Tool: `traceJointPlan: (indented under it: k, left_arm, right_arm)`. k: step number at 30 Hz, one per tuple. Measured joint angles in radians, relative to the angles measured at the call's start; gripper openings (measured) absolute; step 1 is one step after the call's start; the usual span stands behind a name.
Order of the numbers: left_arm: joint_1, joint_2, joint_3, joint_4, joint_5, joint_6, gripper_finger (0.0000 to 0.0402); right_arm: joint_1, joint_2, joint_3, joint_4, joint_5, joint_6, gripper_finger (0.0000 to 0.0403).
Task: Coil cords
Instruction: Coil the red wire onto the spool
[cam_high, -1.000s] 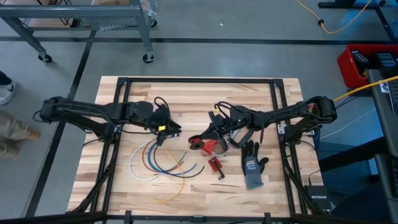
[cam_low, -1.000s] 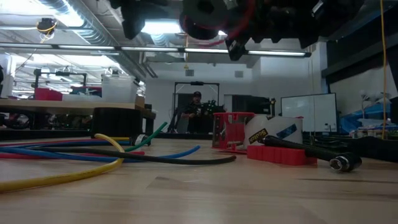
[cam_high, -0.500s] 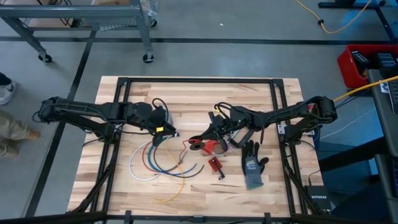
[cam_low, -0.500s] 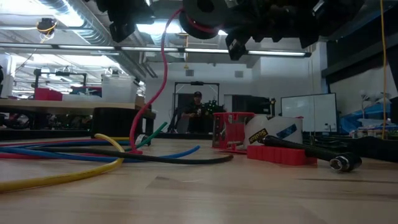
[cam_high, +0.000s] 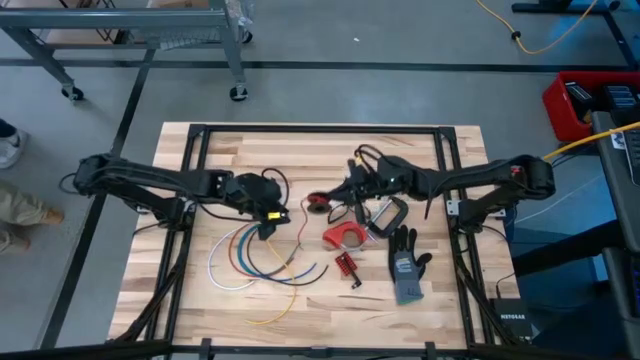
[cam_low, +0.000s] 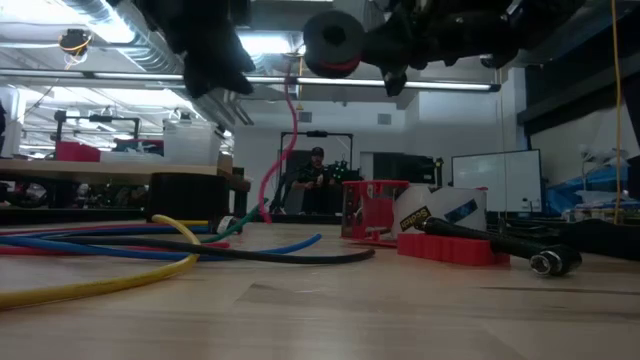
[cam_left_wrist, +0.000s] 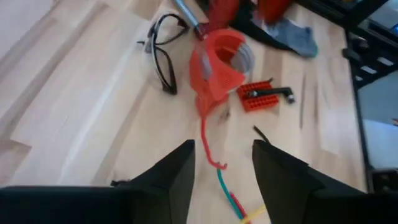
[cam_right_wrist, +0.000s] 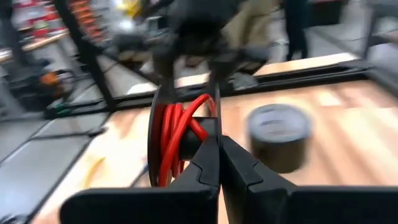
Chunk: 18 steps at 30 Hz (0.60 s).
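Red cord (cam_low: 283, 150) now slack: left claw (cam_left_wrist: 222, 163) has released it, right claw (cam_right_wrist: 219, 146) clenched on spool (cam_high: 318, 201), shifted toward 12 o'clock, winding continues.

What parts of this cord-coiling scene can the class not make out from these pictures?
- Left gripper: body cut off by the left wrist view's bottom edge.
- Red cord: how many turns sit on the spool; the right wrist view is blurred.
- Glove: hidden behind clutter in the low view.
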Motion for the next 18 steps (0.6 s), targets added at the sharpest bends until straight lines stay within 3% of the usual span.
traceJointPlan:
  k: [11, 18]
  left_arm:
    - [0.000, 0.185, 0.000, 0.160, -0.208, -0.018, 0.0138]
    - [-0.018, 0.239, 0.000, 0.216, -0.441, -0.034, 0.0122]
  right_arm:
    - [-0.079, -0.061, 0.000, -0.002, 0.092, -0.004, 0.0001]
    - [-0.077, -0.062, 0.000, -0.001, 0.092, -0.004, 0.0001]
